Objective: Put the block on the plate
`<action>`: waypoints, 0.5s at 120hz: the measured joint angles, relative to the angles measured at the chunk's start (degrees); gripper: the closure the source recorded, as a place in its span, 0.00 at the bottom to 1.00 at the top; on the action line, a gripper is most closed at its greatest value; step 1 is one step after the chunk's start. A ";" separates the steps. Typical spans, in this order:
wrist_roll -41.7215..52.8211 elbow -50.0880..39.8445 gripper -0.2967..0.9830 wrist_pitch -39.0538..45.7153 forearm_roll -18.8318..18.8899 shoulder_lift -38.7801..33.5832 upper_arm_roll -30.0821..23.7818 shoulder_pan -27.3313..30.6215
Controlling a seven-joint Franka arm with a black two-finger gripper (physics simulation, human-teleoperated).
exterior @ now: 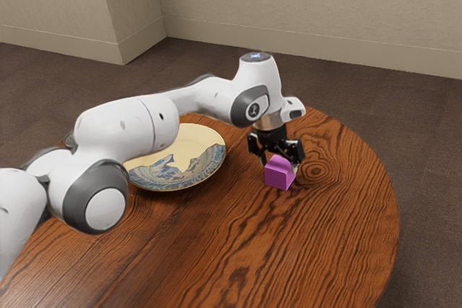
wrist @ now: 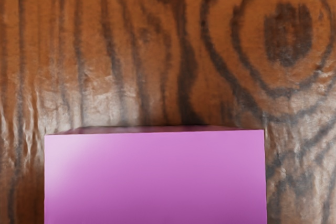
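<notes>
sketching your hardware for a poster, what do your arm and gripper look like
My glossy white arm has smooth, rounded segments and dark grey joint rings; its large round joint carries a plain white disc. A smaller joint cap bears a dark marking, and the top of the wrist has a bluish spot. Below a silvery metal collar sits my black, angular gripper.
</notes>
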 joint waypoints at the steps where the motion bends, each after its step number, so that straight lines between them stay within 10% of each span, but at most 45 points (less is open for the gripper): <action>1: -0.01 0.00 0.23 0.02 0.00 0.03 0.00 0.00; 60: -0.39 -0.19 0.44 0.98 -0.63 0.58 0.25 -0.07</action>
